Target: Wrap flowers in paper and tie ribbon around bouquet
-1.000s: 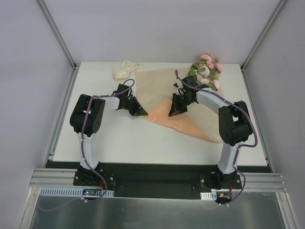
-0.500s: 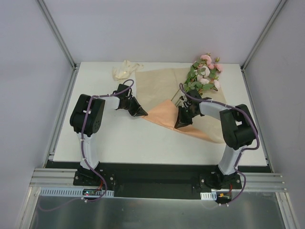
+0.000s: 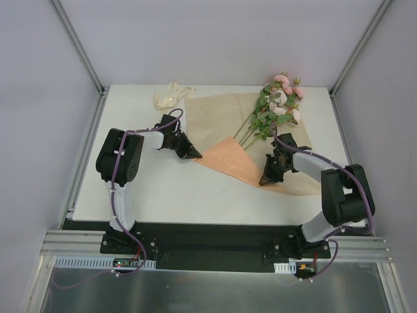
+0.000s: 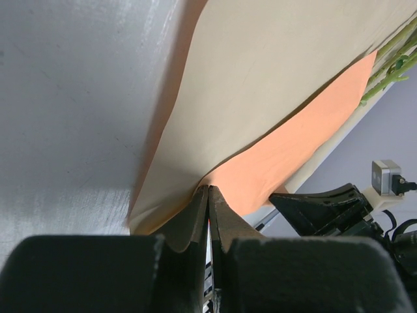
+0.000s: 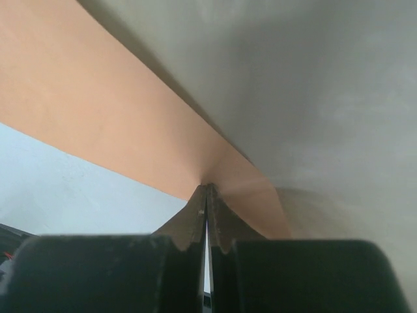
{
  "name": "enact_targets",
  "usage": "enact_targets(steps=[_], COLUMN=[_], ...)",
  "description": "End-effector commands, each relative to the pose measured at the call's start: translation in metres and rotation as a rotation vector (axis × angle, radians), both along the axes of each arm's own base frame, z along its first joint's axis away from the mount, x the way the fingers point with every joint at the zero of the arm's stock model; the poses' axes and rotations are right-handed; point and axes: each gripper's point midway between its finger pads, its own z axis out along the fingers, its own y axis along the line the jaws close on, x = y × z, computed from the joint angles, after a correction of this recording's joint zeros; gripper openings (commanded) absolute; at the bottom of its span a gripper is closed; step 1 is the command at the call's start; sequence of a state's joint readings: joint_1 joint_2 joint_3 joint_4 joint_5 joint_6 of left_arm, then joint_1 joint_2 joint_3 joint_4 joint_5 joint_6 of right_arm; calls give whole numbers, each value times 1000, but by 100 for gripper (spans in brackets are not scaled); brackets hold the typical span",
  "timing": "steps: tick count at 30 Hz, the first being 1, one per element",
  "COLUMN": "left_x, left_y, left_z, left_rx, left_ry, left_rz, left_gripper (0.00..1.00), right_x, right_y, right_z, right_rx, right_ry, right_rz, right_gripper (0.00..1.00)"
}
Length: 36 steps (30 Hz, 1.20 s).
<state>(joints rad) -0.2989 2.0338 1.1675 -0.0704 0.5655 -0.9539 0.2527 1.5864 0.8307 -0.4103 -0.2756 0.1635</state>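
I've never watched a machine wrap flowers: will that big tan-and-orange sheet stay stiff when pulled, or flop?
Probably floppy: the paper puckers where the right pincer pinches it. Likely thin and light, as it folds over softly, orange side up. It may tear if tugged against the left pincer, which also grips it.

The big thin peach-and-tan paper sheet (image 4: 260,65) looks matt and smooth. White tabletop (image 4: 65,98) beside the matt black plastic left gripper (image 4: 208,191) has a faint sheen.

even bright overhead light, soft shadows; wrist views blurred close-up.
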Motion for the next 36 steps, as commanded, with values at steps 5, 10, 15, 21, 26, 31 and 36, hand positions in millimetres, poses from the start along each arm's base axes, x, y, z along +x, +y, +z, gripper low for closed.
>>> enact_targets(steps=[5, 10, 15, 21, 26, 31, 36], left_x=[-26, -27, -27, -27, -20, -19, -15], left_y=[29, 30, 29, 28, 28, 24, 21], left_z=[-45, -45, -44, -46, -39, -37, -36], left_rx=[160, 164, 161, 158, 160, 146, 134], left_ry=[142, 141, 141, 141, 88, 83, 77], left_rz=[22, 25, 24, 15, -18, -33, -45], left_gripper=[0, 0, 0, 0, 0, 0, 0], right_x=[-35, -52, -72, -79, -44, 16, 45], right_y=[-39, -62, -84, -101, -87, 0, 100], right_z=[-4, -8, -15, -9, 47, 129, 103], right_rx=[-50, -119, -140, -143, -60, 70, 164], right_ry=[95, 145, 204, 177, -86, -396, -186], right_rz=[-245, -311, -412, -533, -486, -66, 211], right_gripper=[1, 1, 1, 2, 12, 61, 43])
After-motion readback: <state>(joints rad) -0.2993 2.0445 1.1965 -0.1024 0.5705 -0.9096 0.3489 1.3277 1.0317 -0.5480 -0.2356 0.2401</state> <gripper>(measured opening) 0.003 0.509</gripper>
